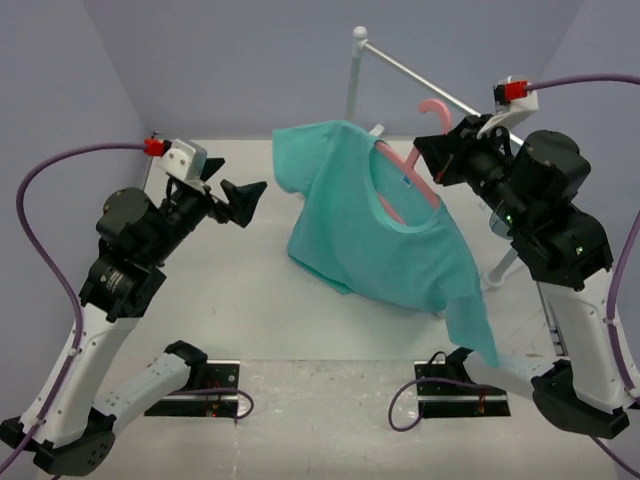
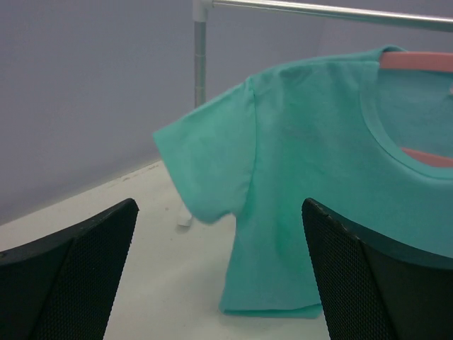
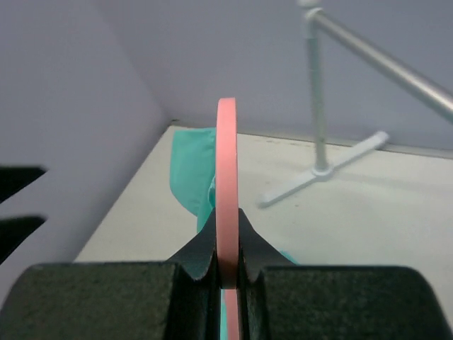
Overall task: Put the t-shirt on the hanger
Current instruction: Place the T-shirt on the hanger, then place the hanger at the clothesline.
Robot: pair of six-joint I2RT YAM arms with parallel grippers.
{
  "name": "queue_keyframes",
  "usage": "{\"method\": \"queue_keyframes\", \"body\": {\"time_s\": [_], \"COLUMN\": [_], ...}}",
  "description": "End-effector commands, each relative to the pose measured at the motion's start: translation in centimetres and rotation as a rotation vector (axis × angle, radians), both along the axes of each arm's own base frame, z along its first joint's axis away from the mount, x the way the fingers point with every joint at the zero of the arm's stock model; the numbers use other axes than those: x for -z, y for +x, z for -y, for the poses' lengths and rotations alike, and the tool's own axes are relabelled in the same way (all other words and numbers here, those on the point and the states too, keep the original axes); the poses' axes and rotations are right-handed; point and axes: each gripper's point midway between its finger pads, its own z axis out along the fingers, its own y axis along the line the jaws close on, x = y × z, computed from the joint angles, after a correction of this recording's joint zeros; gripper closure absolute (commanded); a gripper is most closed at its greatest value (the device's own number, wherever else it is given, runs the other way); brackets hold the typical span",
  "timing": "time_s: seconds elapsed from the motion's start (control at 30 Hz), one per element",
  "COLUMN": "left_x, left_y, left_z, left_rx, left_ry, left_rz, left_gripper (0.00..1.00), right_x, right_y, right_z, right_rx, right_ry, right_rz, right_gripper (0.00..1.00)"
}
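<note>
The left gripper (image 1: pixel 244 203) is held wide open w/ nothing in it, just left of the t-shirt (image 1: pixel 390 250), which is hung over the table (image 1: pixel 240 300) on the hanger (image 3: pixel 226 163) clamped by the right gripper (image 3: pixel 226 242), w/ the rail (image 1: pixel 420 78) behind.

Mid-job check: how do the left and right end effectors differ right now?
The left end effector is open and holds nothing; the right end effector is shut on the thin pink plastic hanger. The left sits apart from the teal-green cloth t-shirt, facing its sleeve; the right is at its collar. Both are black and two-fingered.
</note>
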Motion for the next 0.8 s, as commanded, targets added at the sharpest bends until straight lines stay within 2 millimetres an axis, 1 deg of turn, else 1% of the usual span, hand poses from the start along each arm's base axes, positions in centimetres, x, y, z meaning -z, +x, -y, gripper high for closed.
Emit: {"method": "queue_keyframes", "body": {"time_s": [0.0,0.03,0.1,0.13,0.2,0.27,0.3,0.37,0.4,0.47,0.53,0.6,0.67,0.7,0.77], "left_x": [1.1,2.1,5.2,6.7,9.4,12.0,13.6,14.7,15.6,16.8,18.5,19.9,20.6,20.7,21.4], "left_y": [-1.9,-2.2,-2.0,-1.8,-1.4,-1.1,-1.0,-1.1,-1.1,-1.2,-1.3,-1.6,-1.4,-1.4,-1.6], "left_z": [-0.4,-0.8,-1.9,-2.7,-3.3,-4.9,-5.1,-5.3,-5.2,-5.0,-4.0,-3.2,-3.2,-3.2,-2.8], "left_rx": [0.021,0.007,-0.056,-0.104,-0.152,-0.243,-0.26,-0.268,-0.269,-0.261,-0.208,-0.154,-0.156,-0.159,-0.134], "left_ry": [-0.047,-0.04,-0.032,-0.03,-0.012,0.001,0.012,0.004,-0.006,-0.038,-0.043,-0.003,0.027,0.033,0.048], "left_rz": [-0.009,-0.021,-0.076,-0.102,-0.152,-0.188,-0.213,-0.222,-0.23,-0.23,-0.239,-0.261,-0.292,-0.295,-0.314], "left_gripper": [0.0,0.0,0.0,0.0,0.0,0.0,0.0,0.0,0.0,0.0,0.0,0.0,0.0,0.0,0.0], "right_x": [1.2,0.9,0.3,0.7,1.1,1.5,1.7,1.9,2.4,2.5,2.9,3.2,2.5,2.4,2.7], "right_y": [5.2,5.6,6.4,7.1,7.5,7.9,8.3,8.9,9.5,10.3,10.8,11.6,12.1,12.2,13.6], "right_z": [7.1,8.0,9.1,9.1,9.3,9.2,9.1,8.8,8.8,9.8,10.6,11.1,11.5,11.7,12.0], "right_rx": [0.541,0.595,0.679,0.704,0.728,0.748,0.749,0.74,0.748,0.822,0.882,0.921,0.95,0.954,0.973], "right_ry": [-0.032,-0.05,-0.076,-0.101,-0.112,-0.099,-0.096,-0.077,-0.086,-0.102,-0.123,-0.121,-0.129,-0.131,-0.173], "right_rz": [-0.089,-0.079,-0.074,-0.088,-0.1,-0.112,-0.117,-0.127,-0.137,-0.136,-0.149,-0.152,-0.137,-0.136,-0.139], "right_gripper": [1.0,1.0,1.0,1.0,1.0,1.0,1.0,1.0,1.0,1.0,1.0,1.0,1.0,1.0,1.0]}}
